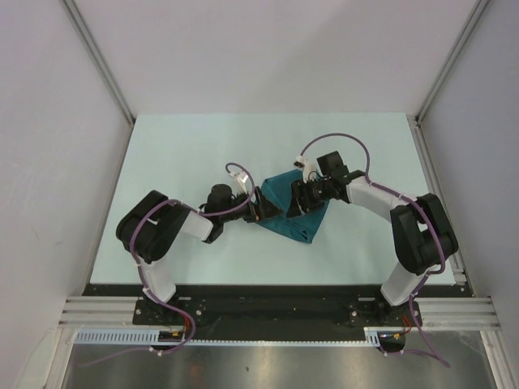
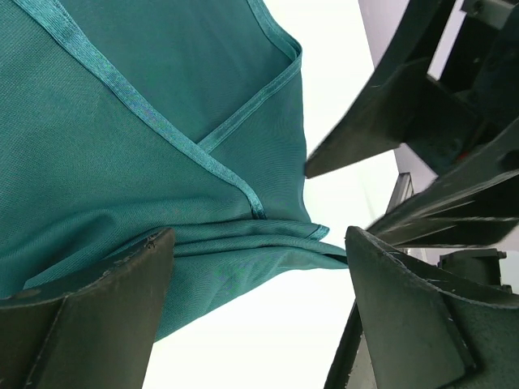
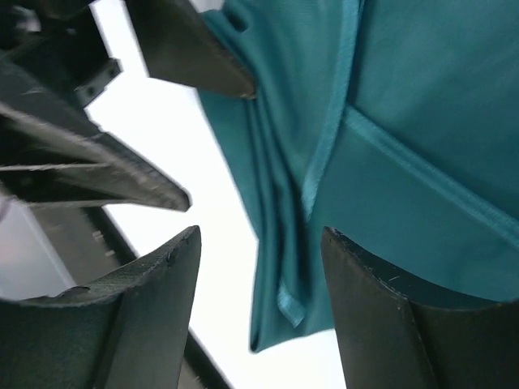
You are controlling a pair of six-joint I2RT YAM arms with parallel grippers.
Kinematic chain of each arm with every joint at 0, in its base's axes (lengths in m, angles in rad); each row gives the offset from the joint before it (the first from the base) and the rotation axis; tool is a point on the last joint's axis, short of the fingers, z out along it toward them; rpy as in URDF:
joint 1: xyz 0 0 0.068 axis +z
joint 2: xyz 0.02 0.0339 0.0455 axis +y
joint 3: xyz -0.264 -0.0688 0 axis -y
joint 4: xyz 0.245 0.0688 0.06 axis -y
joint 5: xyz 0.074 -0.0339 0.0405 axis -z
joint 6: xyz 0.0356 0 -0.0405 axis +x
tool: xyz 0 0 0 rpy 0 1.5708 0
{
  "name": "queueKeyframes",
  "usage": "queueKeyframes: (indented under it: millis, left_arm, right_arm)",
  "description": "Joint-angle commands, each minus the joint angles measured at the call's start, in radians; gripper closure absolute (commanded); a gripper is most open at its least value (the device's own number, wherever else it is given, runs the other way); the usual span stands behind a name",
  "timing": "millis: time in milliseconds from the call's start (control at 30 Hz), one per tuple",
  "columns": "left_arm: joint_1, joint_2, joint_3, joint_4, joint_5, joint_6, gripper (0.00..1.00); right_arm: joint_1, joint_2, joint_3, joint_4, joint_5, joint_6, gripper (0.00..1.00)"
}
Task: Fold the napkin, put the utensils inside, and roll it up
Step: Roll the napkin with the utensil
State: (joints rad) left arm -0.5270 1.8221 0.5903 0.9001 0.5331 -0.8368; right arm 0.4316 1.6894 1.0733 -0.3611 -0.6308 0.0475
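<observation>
- Fold step looks about done: napkin (image 1: 300,224) lies doubled over on the worktop (image 1: 186,162), no utensils in sight.
- Left tool (image 2: 258,243) and right tool (image 3: 259,239) both gape wide, holding nothing.
- Next up, I reckon: tidy the crease, then find the utensils.

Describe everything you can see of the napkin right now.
The napkin is dark teal, thin, slightly shiny fabric with a stitched hem band. It lies folded into a rough, uneven shape near the middle of the table, its layers overlapping and one corner bunched and creased. The left gripper and right gripper, both open, sit over its left part and middle; contact cannot be told.
</observation>
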Motion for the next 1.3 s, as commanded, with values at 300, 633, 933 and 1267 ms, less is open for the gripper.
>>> queueKeyframes:
  millis: [300, 633, 933, 1267]
  left_arm:
    - [0.004, 0.017, 0.031, 0.033, -0.005, 0.019, 0.09]
    - [0.005, 0.022, 0.039, 0.03, -0.008, 0.016, 0.1]
    - [0.009, 0.014, 0.034, 0.028, -0.013, 0.011, 0.1]
    - [0.01, 0.014, 0.034, 0.022, -0.016, 0.011, 0.1]
  right_arm:
    - [0.082, 0.059, -0.055, 0.243, 0.144, -0.084, 0.31]
    - [0.14, 0.098, -0.05, 0.228, 0.17, -0.104, 0.32]
    - [0.229, 0.046, -0.113, 0.221, 0.282, -0.095, 0.32]
    - [0.269, 0.016, -0.133, 0.214, 0.326, -0.078, 0.32]
